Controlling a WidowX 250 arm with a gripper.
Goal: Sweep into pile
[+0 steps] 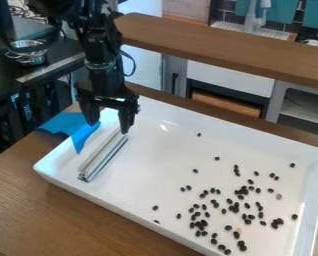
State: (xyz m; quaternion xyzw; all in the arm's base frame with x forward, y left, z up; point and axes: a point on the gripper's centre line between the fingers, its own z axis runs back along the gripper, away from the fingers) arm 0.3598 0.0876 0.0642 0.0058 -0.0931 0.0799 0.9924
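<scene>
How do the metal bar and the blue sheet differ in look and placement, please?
The metal bar is silvery, while the blue sheet is bright blue. The bar is narrow and straight-sided; the sheet is broad, with a pointed corner. The bar lies wholly inside the white tray, whereas the sheet extends over its edge. Both are near the gripper.

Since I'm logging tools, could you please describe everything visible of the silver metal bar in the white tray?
The silver metal bar is long, straight and slim, with lengthwise grooves. It lies flat in the tray, apart from the small dark beans, its far end by the open black gripper; contact there is unclear.
</scene>
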